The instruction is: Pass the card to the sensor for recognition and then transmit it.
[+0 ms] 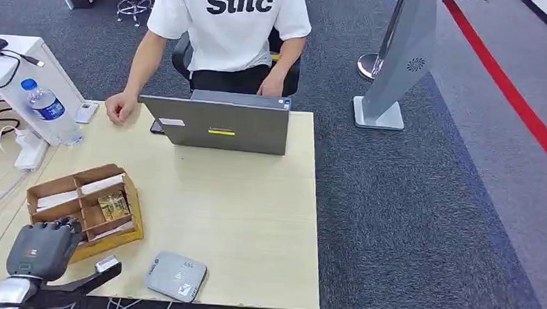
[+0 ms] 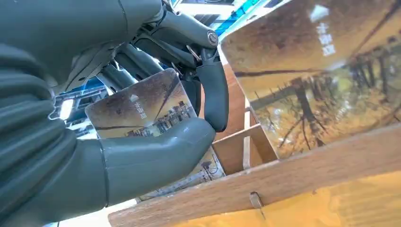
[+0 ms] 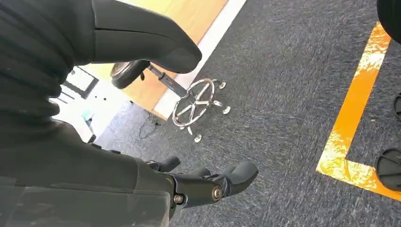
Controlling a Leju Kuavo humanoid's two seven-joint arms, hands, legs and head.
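— Left wrist view: where's the card [image 2: 142, 106]?
— Pinched between the left hand's [image 2: 156, 118] thumb and dark fingers [image 2: 215, 94], just over the wooden box [image 2: 293, 170].
— And from the head view?
— The left hand [image 1: 44, 245] sits at the box's [image 1: 132, 207] 7 o'clock corner; the grey sensor [image 1: 176, 276] lies at its 4 o'clock on the bench [image 1: 254, 209].
— The right hand [image 3: 208, 182]?
— Holding nothing, fingers loosely apart above carpet.

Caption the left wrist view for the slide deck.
Left robot hand pinches a card at the wooden organizer.
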